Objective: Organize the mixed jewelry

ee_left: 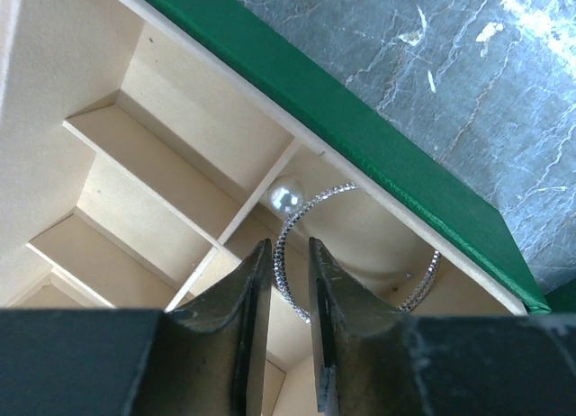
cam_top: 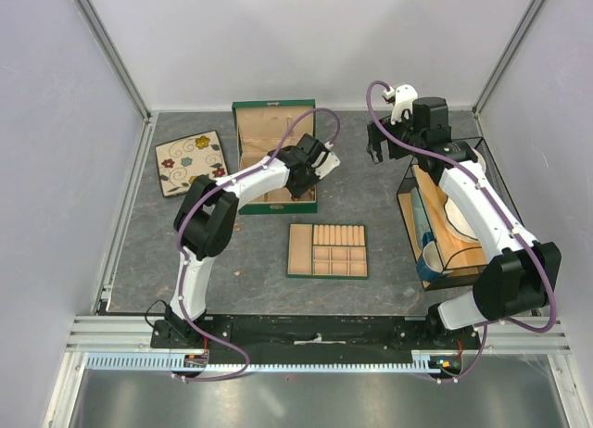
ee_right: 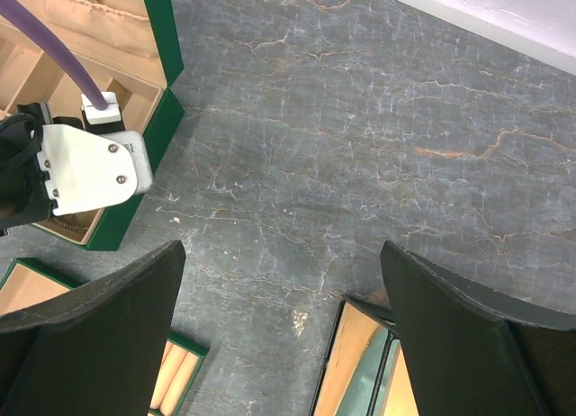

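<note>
The thin silvery bangle (ee_left: 428, 274) stands tilted in a corner compartment of the open green jewelry box (cam_top: 273, 155), next to a white pearl bead (ee_left: 285, 198). My left gripper (ee_left: 289, 243) reaches down into that compartment. Its jaws are nearly together, with the bangle's band running between them and open space beside it. In the top view the left gripper (cam_top: 298, 181) is over the box's right side. My right gripper (ee_right: 283, 247) is wide open and empty, held high over the bare table right of the box (cam_top: 375, 155). I see no gold pieces.
A flat tan divided tray with ring rolls (cam_top: 327, 250) lies at the table's middle front. A floral square mat (cam_top: 191, 163) lies at the back left. A black-framed holder with boards (cam_top: 445, 224) stands under the right arm. The green box wall (ee_left: 378, 137) is beside the bangle.
</note>
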You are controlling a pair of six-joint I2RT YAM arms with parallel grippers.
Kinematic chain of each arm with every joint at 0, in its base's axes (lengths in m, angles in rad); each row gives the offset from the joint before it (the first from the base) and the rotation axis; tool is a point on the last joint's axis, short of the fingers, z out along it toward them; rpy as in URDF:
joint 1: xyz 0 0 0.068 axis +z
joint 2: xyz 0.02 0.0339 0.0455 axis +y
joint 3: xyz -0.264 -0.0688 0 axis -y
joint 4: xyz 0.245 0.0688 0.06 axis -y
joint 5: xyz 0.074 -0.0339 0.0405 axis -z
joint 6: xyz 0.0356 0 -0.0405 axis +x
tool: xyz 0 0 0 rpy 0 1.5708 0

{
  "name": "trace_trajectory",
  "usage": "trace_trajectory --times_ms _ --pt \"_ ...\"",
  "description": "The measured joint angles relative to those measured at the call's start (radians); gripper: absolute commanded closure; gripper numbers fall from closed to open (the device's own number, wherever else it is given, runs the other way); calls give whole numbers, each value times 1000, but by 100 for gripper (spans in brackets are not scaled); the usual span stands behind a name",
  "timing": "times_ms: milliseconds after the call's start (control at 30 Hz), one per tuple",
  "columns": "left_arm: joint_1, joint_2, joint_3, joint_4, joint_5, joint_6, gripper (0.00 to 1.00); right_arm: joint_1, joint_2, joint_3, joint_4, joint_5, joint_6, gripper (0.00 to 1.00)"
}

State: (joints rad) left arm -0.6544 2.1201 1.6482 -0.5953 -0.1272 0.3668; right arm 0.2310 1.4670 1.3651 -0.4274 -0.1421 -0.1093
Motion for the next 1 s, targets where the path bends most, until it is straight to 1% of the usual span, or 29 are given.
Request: trace_trajectory --times_ms 267,667,767,800,900,1000 --pt "-3 -24 -15 -2 -2 1 62 -3 0 -1 0 0 0 2" --pt "0 -216 -12 -26 -11 1 54 -11 0 -2 0 -4 0 2" --pt "16 -284 -33 -22 -2 1 48 -13 0 -4 1 -14 0 2" --pt "24 -314 -53 -23 2 1 45 -13 0 -7 1 -18 0 2" --pt "69 -427 -130 -29 21 1 37 -13 0 -14 1 -27 0 2" --pt "134 -552 -221 -35 34 3 32 -12 -3 -17 1 -43 -1 2"
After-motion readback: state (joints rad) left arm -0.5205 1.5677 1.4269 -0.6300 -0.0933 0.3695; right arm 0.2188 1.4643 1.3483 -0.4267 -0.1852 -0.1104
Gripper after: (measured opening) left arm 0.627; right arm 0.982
